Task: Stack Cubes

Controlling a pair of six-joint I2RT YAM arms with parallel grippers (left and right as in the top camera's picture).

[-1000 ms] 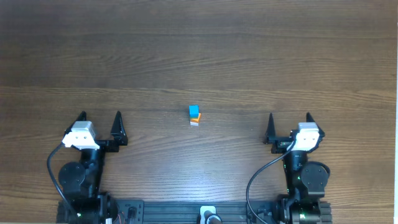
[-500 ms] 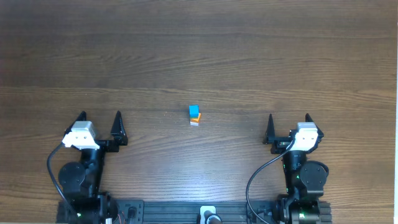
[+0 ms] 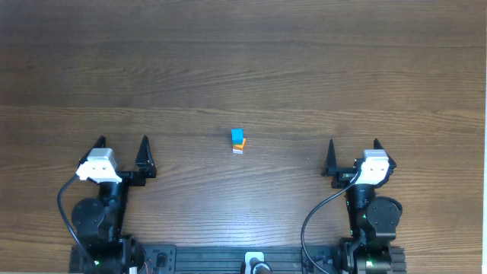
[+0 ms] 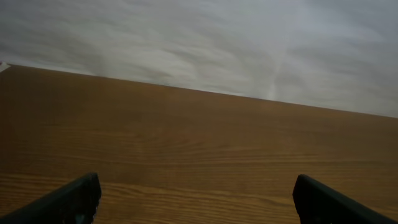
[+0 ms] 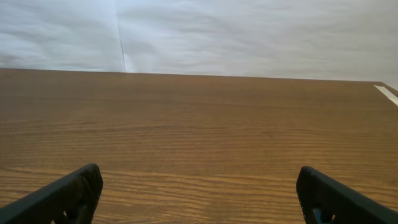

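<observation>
Top view: wood table [image 3: 243, 61], both arms parked near their bases, one each side.

L gripper [image 3: 122, 142]: fingers spread wide, nothing between them, nothing held. Wrist view agrees: L gripper [image 4: 196, 200] shows two dark fingertips [image 4: 74, 198] far apart, only bare tabletop between, pale wall [image 4: 199, 43] behind the far table edge.

R gripper [image 3: 354, 143]: same posture, wide open, holding nothing. In its wrist view, R gripper [image 5: 199, 196] has fingertips [image 5: 68, 193] at opposite corners, bare wood between, pale wall beyond, and a thin light strip [image 5: 387, 94] on the table's far corner.

Cubes: small stack [image 3: 238, 142] at table centre, roughly midway between the two grippers and a bit farther out from the bases. Well apart from both, touched by neither. Blue cube [image 3: 237, 135] on top; orange cube [image 3: 241, 144] peeks out beneath it; white cube [image 3: 237, 151] shows at the near side, lowest. Stack looks upright; can't tell how square the alignment is.
</observation>
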